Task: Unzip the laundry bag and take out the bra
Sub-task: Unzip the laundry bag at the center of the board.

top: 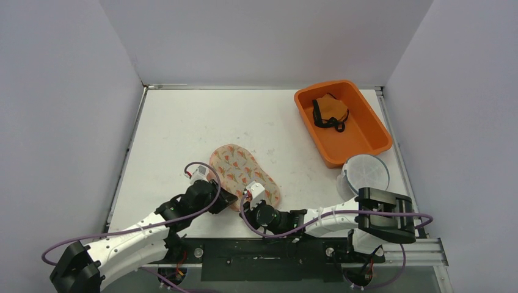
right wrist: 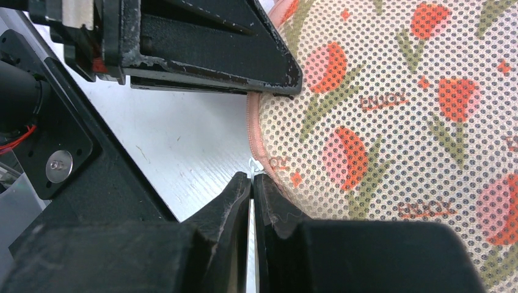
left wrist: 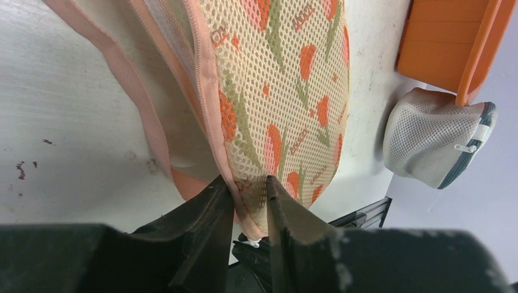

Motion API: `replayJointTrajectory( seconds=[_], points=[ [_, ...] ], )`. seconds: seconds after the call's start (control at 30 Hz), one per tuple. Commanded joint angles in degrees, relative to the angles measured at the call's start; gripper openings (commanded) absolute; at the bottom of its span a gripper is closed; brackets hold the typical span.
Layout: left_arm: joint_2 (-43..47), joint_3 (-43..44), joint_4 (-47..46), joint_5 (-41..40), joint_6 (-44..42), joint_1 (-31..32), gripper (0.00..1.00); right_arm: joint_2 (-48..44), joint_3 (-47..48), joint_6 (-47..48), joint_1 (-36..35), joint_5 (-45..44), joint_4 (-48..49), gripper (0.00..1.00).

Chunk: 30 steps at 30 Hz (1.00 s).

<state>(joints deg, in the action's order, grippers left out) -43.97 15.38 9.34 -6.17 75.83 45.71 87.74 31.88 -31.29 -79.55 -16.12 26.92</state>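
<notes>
Faintly, repeated orange lettering [right wrist: 383, 101] across tulip-print laundry bag [right wrist: 464, 152] mesh, illegible

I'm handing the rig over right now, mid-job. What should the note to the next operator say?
Left hand: shut on the near edge of the floral laundry bag.
Right hand: shut on the white zip pull at the bag's near end.
The bag lies on the table just ahead of both arms. The orange bin and white mesh pouch sit far right.
Done: both grips set. How far the zip is open, I cannot tell.
Left: draw the zip along, take out the bra.
</notes>
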Motion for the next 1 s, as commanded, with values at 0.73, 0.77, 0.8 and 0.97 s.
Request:
replayJointTrajectory(
  seconds=[0.73,0.77,0.8,0.97],
  points=[
    [-2.42,2.14,-2.23,-1.24,-5.63,-4.73,0.00,-19.53,-10.73,-6.29,-1.75,-8.68,-8.58,0.05],
    [-2.71,2.64,-2.08,-1.14,-6.32,-4.75,0.00,-20.67,-11.50,-6.63,-1.77,-9.01,-9.24,0.05],
    [-3.09,3.09,-1.91,-1.08,-6.96,-4.77,0.00,-21.83,-12.34,-6.94,-1.81,-9.36,-9.93,0.05],
    [-6.72,5.88,-2.77,-0.22,-10.04,-4.97,0.00,-25.04,-13.92,-7.90,-2.41,-10.37,-12.10,0.05]
  ],
)
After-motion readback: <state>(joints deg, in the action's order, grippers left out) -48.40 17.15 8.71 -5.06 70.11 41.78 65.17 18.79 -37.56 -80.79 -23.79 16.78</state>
